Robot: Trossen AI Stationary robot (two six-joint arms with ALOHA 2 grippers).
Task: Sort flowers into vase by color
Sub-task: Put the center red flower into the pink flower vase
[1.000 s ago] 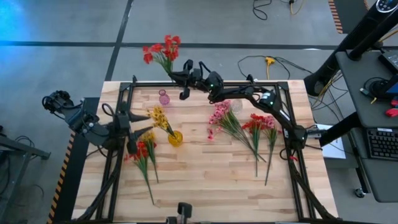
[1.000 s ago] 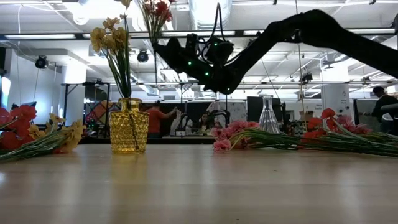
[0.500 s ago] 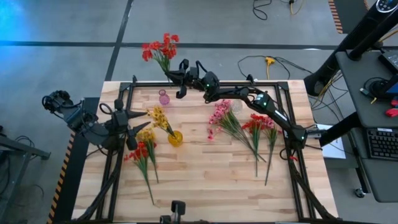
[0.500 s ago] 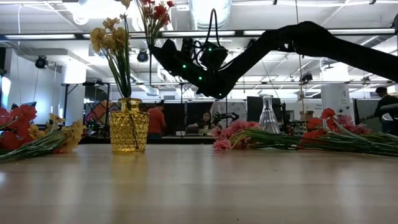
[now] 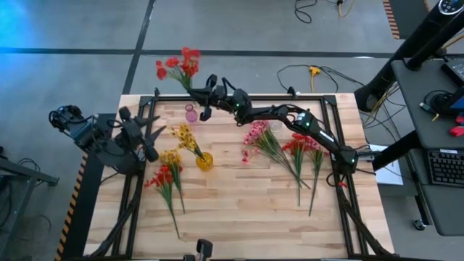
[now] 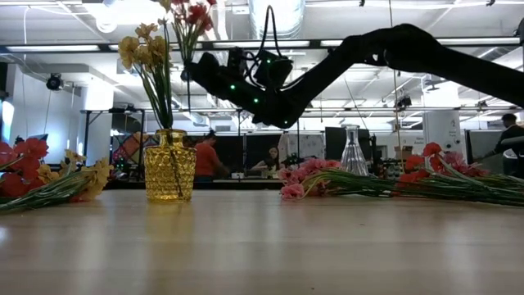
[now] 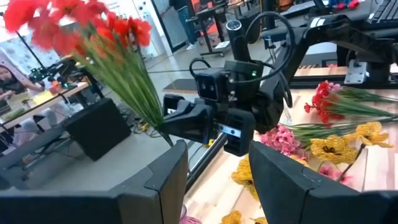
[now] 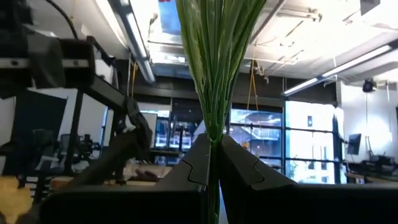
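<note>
Your right gripper [image 5: 205, 93] was clamped tight on the stems of a red sprig [image 5: 176, 65], holding it high over the counter's [image 5: 239, 203] far edge, at about eleven o'clock in the high view. The blossoms hung out past the edge, over the floor. In the right wrist view the green stems [image 8: 214, 68] ran straight up from between the closed fingers [image 8: 194, 163], so the grip looked centred and firm.

The small pink vase [image 5: 191, 114] stood just beside that gripper, on the counter side. No red vase showed, so which vase suited red I could not tell. To finish well, you probably needed to bring the stem ends upright over whichever vase you chose and lower them gently before letting go.

Your left gripper [image 5: 145, 134] waited at about nine o'clock with its fingers partly apart and nothing between them, watching the right arm.

Mind the yellow vase [image 5: 205, 161] near ten o'clock, already holding yellow flowers [image 5: 185, 135] whose tall heads leaned toward the pink vase. A mixed red and yellow bunch [image 5: 167, 177] lay at eight o'clock; pink sprigs [image 5: 259, 138] and more red ones [image 5: 304, 145] lay from the centre toward three o'clock. A clear glass vase [image 6: 352, 156] stood behind the pink sprigs.
</note>
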